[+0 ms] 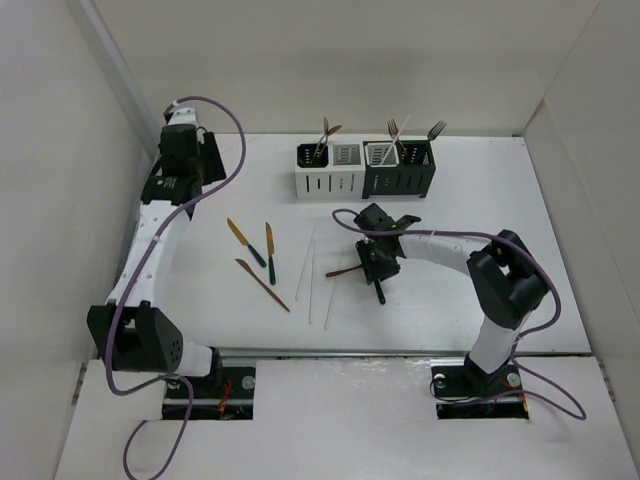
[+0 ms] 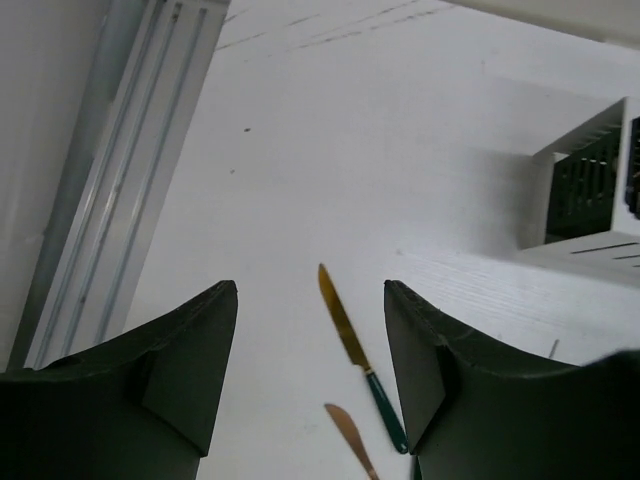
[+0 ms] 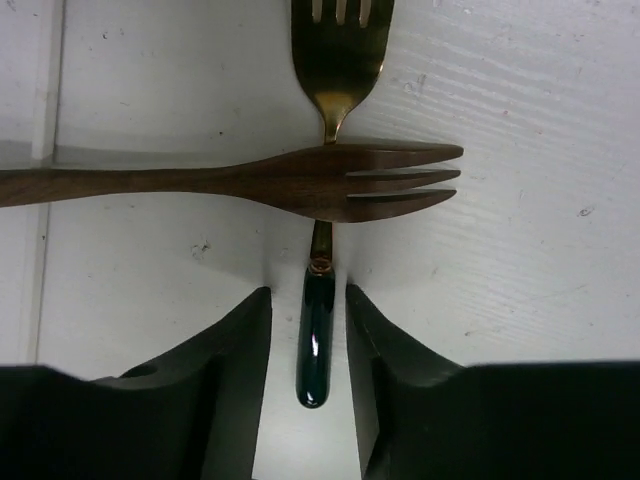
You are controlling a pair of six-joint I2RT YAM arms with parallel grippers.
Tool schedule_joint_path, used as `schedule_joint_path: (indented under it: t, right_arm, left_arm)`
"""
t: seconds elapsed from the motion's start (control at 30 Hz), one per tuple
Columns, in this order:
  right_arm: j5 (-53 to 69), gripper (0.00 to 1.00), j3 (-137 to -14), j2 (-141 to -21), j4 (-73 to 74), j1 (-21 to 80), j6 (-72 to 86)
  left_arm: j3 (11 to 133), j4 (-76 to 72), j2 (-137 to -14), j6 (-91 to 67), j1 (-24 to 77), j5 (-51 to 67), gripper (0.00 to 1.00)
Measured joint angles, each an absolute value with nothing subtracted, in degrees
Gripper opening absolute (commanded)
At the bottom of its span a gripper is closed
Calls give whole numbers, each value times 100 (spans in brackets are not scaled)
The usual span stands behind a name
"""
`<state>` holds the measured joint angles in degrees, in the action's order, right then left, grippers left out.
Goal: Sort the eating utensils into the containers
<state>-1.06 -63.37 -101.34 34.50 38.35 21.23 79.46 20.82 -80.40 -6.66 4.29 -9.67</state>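
My right gripper (image 1: 378,268) (image 3: 307,292) is low over the table, open, its jaws narrowly straddling the dark green handle of a gold fork (image 3: 318,340) (image 1: 380,292) with small gaps on both sides. A copper fork (image 3: 300,182) (image 1: 345,271) lies across that fork's neck. My left gripper (image 1: 190,168) (image 2: 310,285) is open and empty, high at the far left. Below it lie a green-handled gold knife (image 2: 350,335) (image 1: 240,238) and a copper knife (image 2: 348,432) (image 1: 262,284). Another green-handled gold knife (image 1: 269,250) and white chopsticks (image 1: 306,262) lie mid-table.
The white containers (image 1: 330,172) and black containers (image 1: 402,168) stand in a row at the back and hold several forks and a chopstick. The white box's corner shows in the left wrist view (image 2: 585,190). White walls enclose the table's left, back and right.
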Motion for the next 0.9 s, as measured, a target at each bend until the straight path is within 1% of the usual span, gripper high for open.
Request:
schedule_joint_path:
  t: [0.03, 0.07, 0.1, 0.13, 0.3, 0.47, 0.7, 0.9]
  right_arm:
    - [-198, 23, -6403, -10197, 3548, 3835, 2152]
    - [-200, 23, -6473, -10254, 3588, 3833, 2132]
    - [-266, 2, -6563, -10339, 3680, 3835, 2147]
    - [-294, 0, -6654, -10414, 3778, 3835, 2110]
    - [-377, 0, -6834, -10501, 3966, 3863, 2088]
    - [-897, 0, -7048, -10490, 4318, 4163, 1660]
    - [-2718, 0, -7830, -10481, 4978, 4801, 746]
    - [-4462, 0, -8084, -10932, 5594, 4807, 921]
  left_arm:
    - [7832, 2097, -7935, -692, 305, -950, 58]
    - [7747, 2115, -7835, -714, 187, -950, 58]
    - [7669, 2097, -7730, -738, 40, -952, 58]
    - [7607, 2091, -7627, -762, -104, -947, 58]
    - [7531, 1968, -7279, -832, -666, -1017, 58]
    - [7531, 1822, -7146, -845, -722, -1026, 58]
    - [7529, 1723, -7146, -845, -718, -1026, 58]
    - [7542, 1706, -7150, -801, -718, -878, 58]
